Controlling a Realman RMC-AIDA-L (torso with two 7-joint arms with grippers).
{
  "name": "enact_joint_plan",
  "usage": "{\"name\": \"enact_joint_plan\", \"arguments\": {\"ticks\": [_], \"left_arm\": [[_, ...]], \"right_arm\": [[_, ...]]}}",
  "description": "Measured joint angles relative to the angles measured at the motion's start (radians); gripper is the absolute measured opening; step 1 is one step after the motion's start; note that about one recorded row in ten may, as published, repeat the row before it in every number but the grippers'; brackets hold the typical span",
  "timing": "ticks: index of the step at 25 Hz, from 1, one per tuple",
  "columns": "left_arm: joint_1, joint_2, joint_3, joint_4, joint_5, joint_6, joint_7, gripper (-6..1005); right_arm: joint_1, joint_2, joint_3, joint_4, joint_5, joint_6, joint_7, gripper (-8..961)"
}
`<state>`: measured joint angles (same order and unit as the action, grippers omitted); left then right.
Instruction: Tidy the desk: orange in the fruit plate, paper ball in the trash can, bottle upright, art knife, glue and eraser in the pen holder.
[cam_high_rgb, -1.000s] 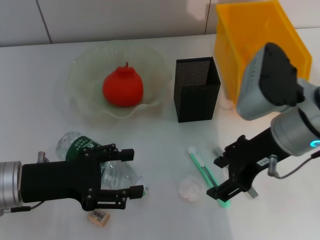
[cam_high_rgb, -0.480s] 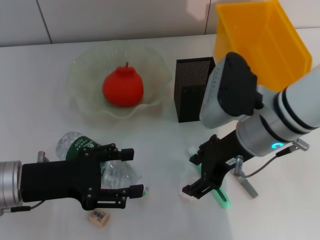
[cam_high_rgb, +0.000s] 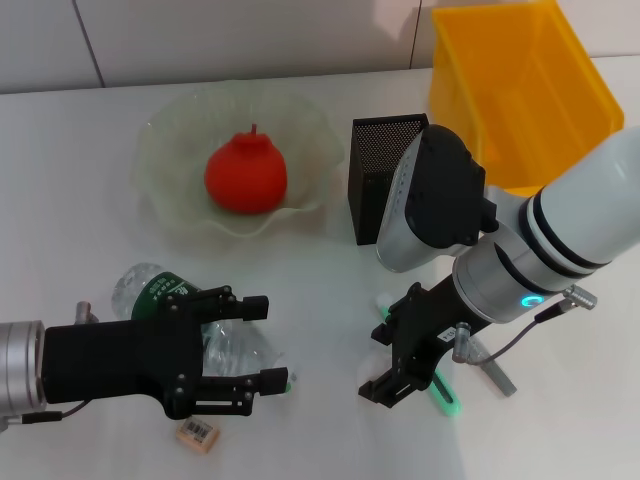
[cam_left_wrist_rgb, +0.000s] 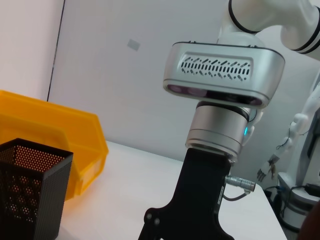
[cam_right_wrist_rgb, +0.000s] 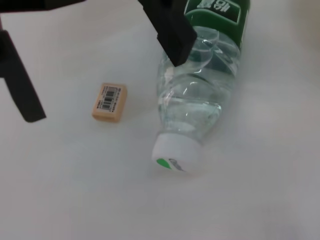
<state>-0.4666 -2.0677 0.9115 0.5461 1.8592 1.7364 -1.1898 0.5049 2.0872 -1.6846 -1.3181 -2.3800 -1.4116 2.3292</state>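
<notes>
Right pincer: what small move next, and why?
Probably lower the right pincer straight down and close on the paper ball. It hangs open low over the spot just left of the green art knife, hiding the ball; the yellow trash can is empty-side up behind.

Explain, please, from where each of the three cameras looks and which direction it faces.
Head view: from the robot's head, forward and down at the white table; both arms show, left gripper over the lying bottle, right gripper low near the green art knife.
Left wrist view: level across the table toward the right arm, the pen holder and yellow bin.
Right wrist view: down at the bottle and eraser; the left gripper's black fingers show.
Shared: bottle and eraser, head and right wrist views.
</notes>
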Motion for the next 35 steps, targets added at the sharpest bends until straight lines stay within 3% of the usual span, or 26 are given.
{"name": "enact_joint_plan", "arguments": {"ticks": [2, 8, 13, 15, 18, 19, 20, 24, 25, 29, 35], "left_arm": [[0.0, 0.0, 0.0, 0.0, 0.0, 0.0, 0.0, 841], [-0.004, 0.0, -0.002, 0.0, 0.0, -0.002, 0.001, 841], [-0.006, 0.001, -0.004, 0.003, 0.0, -0.004, 0.001, 841], [-0.006, 0.001, -0.004, 0.005, 0.0, -0.003, 0.001, 841], [-0.005, 0.001, -0.004, 0.008, 0.0, 0.0, 0.0, 841], [-0.005, 0.001, -0.004, 0.009, 0.0, 0.001, 0.0, 841], [-0.004, 0.001, -0.004, 0.009, 0.0, 0.001, 0.0, 841], [-0.001, 0.001, -0.003, 0.009, 0.0, 0.002, 0.004, 841], [-0.001, 0.001, -0.003, 0.009, 0.0, 0.002, 0.006, 841], [-0.003, -0.001, -0.003, 0.007, 0.0, 0.002, 0.008, 841], [-0.006, -0.002, -0.002, 0.01, 0.0, 0.002, 0.008, 841]], "right_arm": [[0.014, -0.001, 0.003, 0.025, 0.0, 0.001, 0.001, 763], [0.047, -0.003, 0.008, 0.07, 0.001, -0.003, 0.011, 636], [0.035, -0.003, 0.016, 0.01, 0.002, -0.017, 0.012, 422], [0.022, -0.003, 0.04, -0.04, 0.011, -0.047, 0.014, 405], [0.001, -0.003, 0.133, -0.135, 0.041, -0.123, 0.017, 379], [-0.017, -0.004, 0.215, -0.207, 0.056, -0.164, 0.022, 379], [-0.017, -0.004, 0.215, -0.207, 0.056, -0.164, 0.022, 379], [-0.075, -0.005, 0.434, -0.374, 0.034, -0.173, 0.023, 379], [-0.075, -0.005, 0.434, -0.374, 0.034, -0.173, 0.023, 379], [-0.086, -0.006, 0.605, -0.379, 0.005, -0.05, -0.016, 378], [-0.067, -0.012, 0.661, -0.267, -0.01, 0.1, -0.081, 378]]}}
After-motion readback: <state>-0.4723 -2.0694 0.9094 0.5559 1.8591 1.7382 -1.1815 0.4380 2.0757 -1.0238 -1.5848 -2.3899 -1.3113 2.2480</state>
